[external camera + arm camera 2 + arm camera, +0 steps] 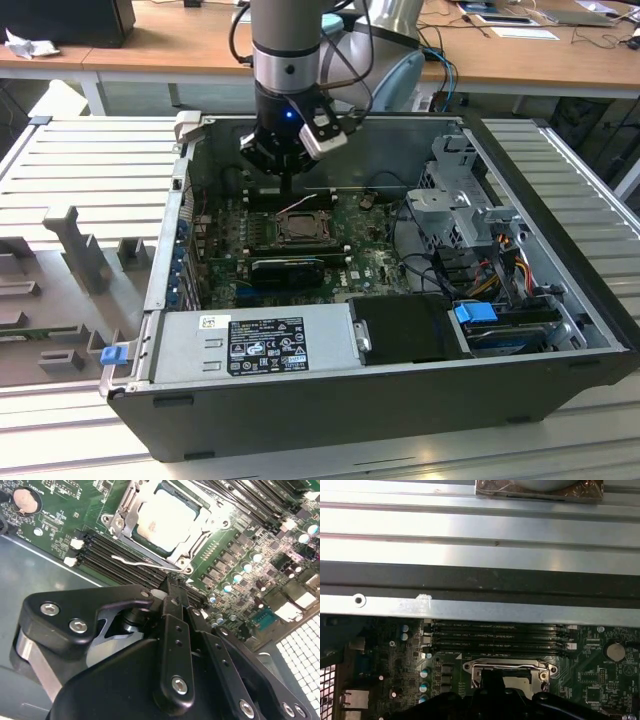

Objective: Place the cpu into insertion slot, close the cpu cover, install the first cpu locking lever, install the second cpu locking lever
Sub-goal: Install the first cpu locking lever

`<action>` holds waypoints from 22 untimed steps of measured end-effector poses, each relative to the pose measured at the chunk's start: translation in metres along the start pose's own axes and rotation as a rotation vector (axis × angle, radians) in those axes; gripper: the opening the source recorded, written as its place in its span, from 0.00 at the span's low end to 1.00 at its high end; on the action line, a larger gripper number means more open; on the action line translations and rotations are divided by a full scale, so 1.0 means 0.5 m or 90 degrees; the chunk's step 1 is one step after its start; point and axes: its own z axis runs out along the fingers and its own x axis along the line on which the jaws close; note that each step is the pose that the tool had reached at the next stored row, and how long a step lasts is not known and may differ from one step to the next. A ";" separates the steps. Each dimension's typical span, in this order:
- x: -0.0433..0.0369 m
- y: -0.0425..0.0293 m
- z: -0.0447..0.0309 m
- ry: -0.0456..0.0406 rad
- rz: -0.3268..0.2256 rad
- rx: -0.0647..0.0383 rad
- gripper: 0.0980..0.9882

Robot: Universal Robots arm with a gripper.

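pincer (172, 587) with fingers (175, 630) drawn narrow together, holding nothing, tips low beside insertion slot (165, 522), at memory slots (120, 560); cpu (162, 517) seated in slot, cpu cover (200, 545) down around it, thin locking lever (135, 561) still raised at socket corner; in exterior view pincer (287, 190) stands over green motherboard (350, 260) inside open computer case (330, 400) on ribbed bench (90, 160)

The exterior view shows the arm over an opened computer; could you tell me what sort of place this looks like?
Probably a lab or workshop test bench: an open computer case lies on a ribbed metal table, wooden desks with cables stand behind, and the gripper hangs above the motherboard.
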 end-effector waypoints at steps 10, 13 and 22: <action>-0.021 -0.001 0.006 -0.0011 0.001 -0.043 0.01; -0.024 -0.002 0.016 -0.0007 -0.002 -0.043 0.01; -0.030 -0.003 0.027 0.0003 -0.012 -0.044 0.01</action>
